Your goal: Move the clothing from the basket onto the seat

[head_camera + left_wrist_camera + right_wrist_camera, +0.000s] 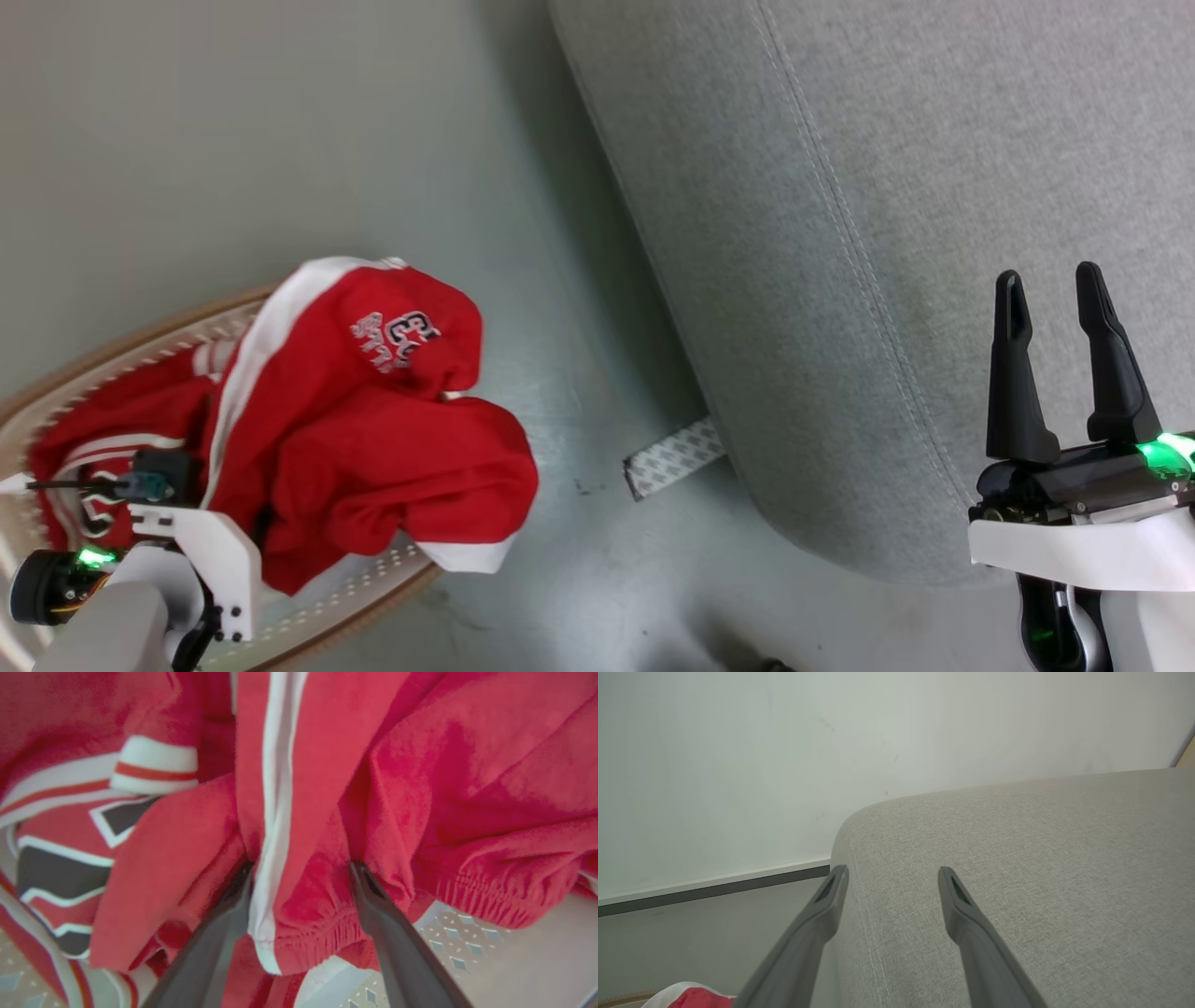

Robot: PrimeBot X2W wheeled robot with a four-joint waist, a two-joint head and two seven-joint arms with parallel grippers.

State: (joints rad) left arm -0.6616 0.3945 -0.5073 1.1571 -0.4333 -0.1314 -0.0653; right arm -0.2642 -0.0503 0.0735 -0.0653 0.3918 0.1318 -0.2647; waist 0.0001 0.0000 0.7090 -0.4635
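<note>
Plainly, the clothing lies heaped in the basket, with one red fold spilling over the rim on the side toward the seat. The basket stands on the floor near the seat's rounded corner. The left pincer is spread wide, its fingers sunk into the fabric with a white-striped fold between them (nothing pinched). The right pincer, likewise spread and holding nothing, hovers above the seat's near edge.

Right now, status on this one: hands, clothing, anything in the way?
Left hand open, fingers astride a fold of clothing in basket. Right hand open over seat, empty. Patterned strip on floor by seat's base.
</note>
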